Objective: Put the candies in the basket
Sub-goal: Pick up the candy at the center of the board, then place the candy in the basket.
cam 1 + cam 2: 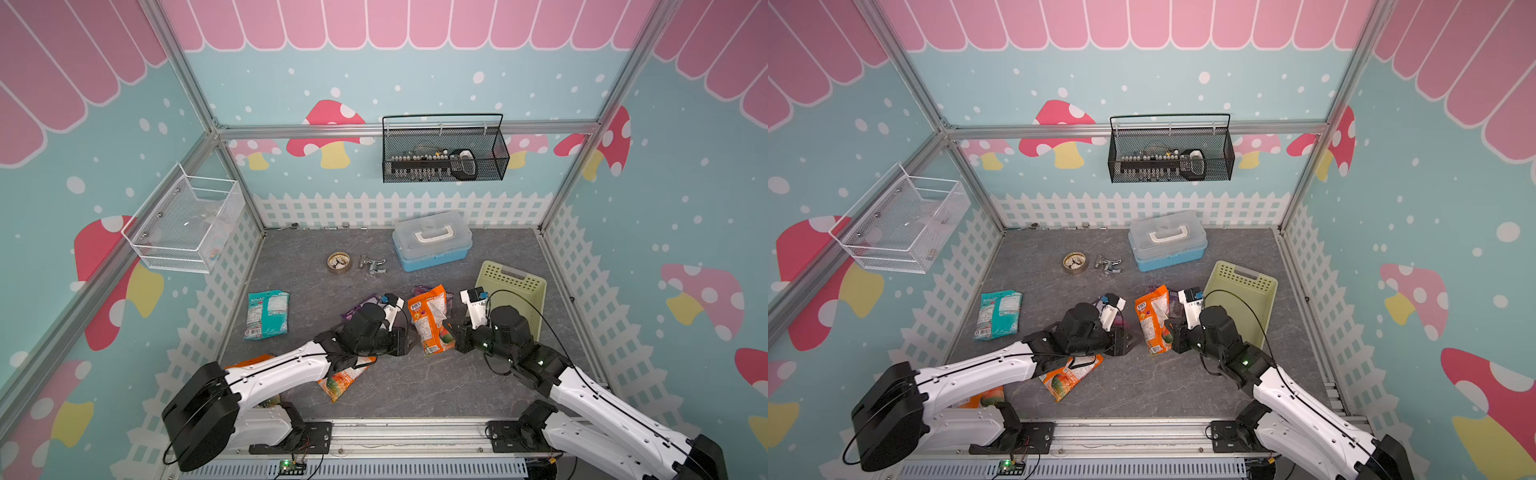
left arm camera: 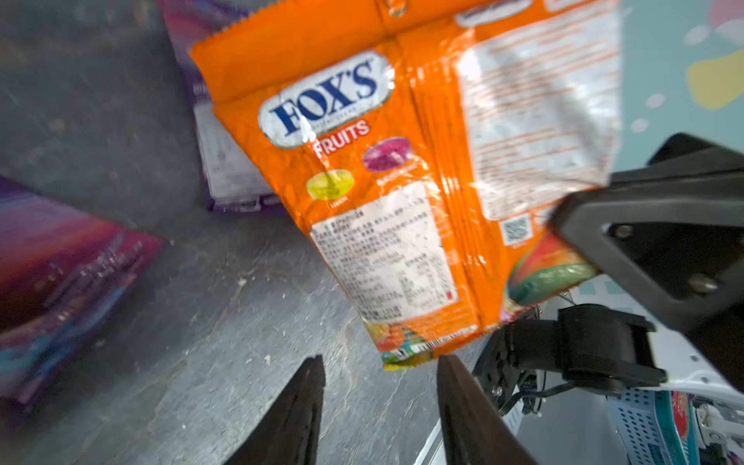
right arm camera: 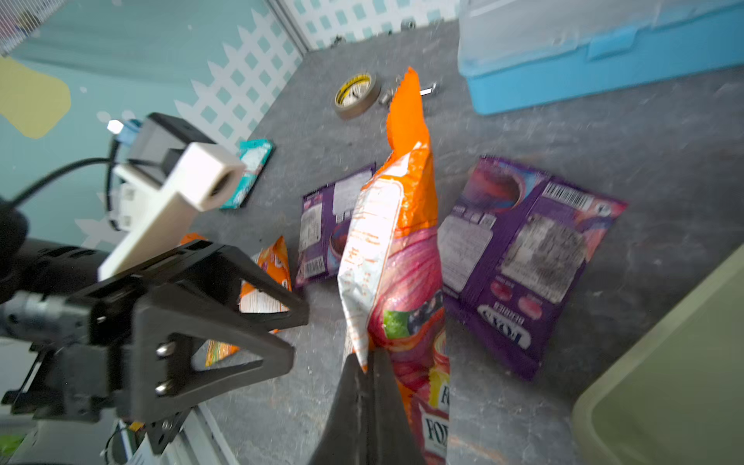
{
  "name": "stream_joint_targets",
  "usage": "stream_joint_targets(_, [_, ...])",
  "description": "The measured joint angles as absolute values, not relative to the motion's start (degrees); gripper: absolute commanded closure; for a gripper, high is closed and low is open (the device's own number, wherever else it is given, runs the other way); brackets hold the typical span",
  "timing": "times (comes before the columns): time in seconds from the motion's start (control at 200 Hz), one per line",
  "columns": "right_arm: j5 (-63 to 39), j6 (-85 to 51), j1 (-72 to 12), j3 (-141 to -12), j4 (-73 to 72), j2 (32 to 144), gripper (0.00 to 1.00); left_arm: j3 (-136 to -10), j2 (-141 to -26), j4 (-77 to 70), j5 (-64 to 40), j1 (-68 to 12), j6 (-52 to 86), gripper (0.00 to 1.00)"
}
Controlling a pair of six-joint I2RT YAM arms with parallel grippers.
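The right hand (image 3: 368,358) is pinched tight on one edge of an orange bag (image 1: 430,322) of fruit candies. The bag hangs clear of the counter (image 1: 415,395) between the two arms, up on edge rather than flat. I'd guess the thin edge was chosen because a flat bag offers little else to catch. The left hand (image 2: 380,360) has its jaws apart with nothing between them, just beside the bag's lower corner, so the right hand seems to carry the bag alone. That suits the job, since the pale green basket (image 1: 509,277) lies on the right arm's side, just behind it. I see no candy in it, though the arm and its looping cable cover part of it. The left hand sits close enough to snag the corner as the bag swings away. A purple bag (image 3: 519,257) and a second purple bag (image 3: 334,225) lie on the counter below, a second orange bag (image 1: 345,380) lies under the left forearm, and a teal bag (image 1: 268,313) is well off to the left. The blue box (image 1: 432,245), tape roll (image 1: 339,262) and metal fitting (image 1: 372,264) stand farther back, out of the way.
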State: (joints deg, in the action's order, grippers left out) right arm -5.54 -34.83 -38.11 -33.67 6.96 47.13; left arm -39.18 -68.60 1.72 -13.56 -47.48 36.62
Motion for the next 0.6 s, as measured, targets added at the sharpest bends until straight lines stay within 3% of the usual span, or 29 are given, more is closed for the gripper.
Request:
stream_joint_targets(0.075, [-2.3,-34.0,-37.4,-35.7,7.4,47.1,1.0,-40.0,-63.9,3.5,-10.6,-47.0,35.1,0.15])
stream_joint_targets(0.11, [-0.9,-33.7,-36.7,-36.4,7.5,47.1,1.0,-40.2,-62.0,4.6,-9.2,-46.6,34.2,0.01])
stream_joint_targets(0.325, [3.2,-31.4,-27.7,-39.7,8.0,47.2,1.0,-40.7,-54.5,10.3,-2.8,-43.2,29.7,0.01])
stream_joint_targets(0.6, [4.1,-28.7,-16.4,-43.5,8.9,50.8,1.0,-39.3,-53.0,12.5,-0.8,-42.3,29.1,0.01])
